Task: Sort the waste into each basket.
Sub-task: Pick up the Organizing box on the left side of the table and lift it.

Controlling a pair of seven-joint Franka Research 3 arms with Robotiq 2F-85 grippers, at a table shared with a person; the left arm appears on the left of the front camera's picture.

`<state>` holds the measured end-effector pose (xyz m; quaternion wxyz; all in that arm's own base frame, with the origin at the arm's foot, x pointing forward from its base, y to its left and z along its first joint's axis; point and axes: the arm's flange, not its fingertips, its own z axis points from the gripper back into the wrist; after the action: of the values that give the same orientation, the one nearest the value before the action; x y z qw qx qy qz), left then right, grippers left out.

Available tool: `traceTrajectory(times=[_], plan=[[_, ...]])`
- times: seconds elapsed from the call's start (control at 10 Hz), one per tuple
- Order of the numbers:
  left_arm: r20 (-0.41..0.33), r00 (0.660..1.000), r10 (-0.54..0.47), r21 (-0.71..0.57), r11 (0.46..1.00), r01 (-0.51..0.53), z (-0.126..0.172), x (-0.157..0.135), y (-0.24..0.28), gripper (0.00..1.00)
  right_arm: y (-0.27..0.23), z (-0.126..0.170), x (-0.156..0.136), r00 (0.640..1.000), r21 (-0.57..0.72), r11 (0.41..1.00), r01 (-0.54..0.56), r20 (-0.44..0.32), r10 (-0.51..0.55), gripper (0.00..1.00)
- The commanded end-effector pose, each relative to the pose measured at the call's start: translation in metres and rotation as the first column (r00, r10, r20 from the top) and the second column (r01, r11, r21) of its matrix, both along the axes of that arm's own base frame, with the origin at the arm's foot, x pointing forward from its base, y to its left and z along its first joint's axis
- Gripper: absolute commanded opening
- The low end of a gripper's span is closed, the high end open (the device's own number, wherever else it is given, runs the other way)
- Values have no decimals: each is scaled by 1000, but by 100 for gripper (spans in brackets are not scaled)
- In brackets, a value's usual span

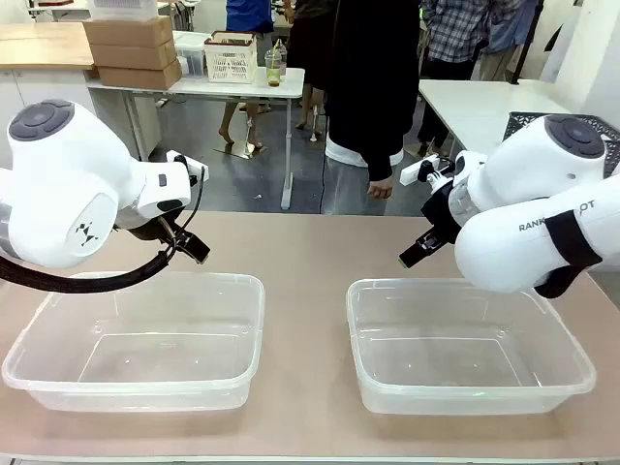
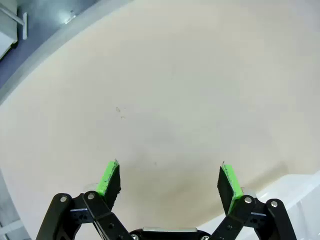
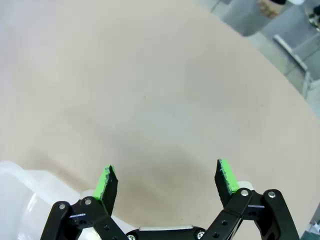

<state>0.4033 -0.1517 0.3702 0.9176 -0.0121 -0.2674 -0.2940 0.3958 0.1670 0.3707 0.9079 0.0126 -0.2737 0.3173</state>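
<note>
Two clear plastic tubs stand side by side on the tan table: the left basket [image 1: 136, 341] and the right basket [image 1: 467, 344], both with nothing in them. No waste shows in any view. My left gripper [image 1: 193, 249] hangs just behind the left basket's far rim, open and holding nothing; in the left wrist view my left gripper [image 2: 169, 181] has bare table between its green pads. My right gripper [image 1: 414, 254] hovers behind the right basket's far left corner, and the right wrist view shows that gripper [image 3: 165, 180] open over bare table too.
A person in dark clothes stands at the far edge, one hand [image 1: 380, 187] hanging down. A corner of a tub [image 2: 295, 187] shows at the left wrist view's lower right, another tub corner [image 3: 20, 185] at the right wrist view's lower left. Other tables stand behind.
</note>
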Motion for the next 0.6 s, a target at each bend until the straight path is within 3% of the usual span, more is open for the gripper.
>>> traceTrajectory(times=[0.0,0.5], plan=[[0,1000,0,0,1000,0,0,0,0,100,0,0,0,1000,0,1000,0,0,0,100],[0,1000,0,0,1000,0,0,0,0,100,0,0,0,1000,0,1000,0,0,0,100]])
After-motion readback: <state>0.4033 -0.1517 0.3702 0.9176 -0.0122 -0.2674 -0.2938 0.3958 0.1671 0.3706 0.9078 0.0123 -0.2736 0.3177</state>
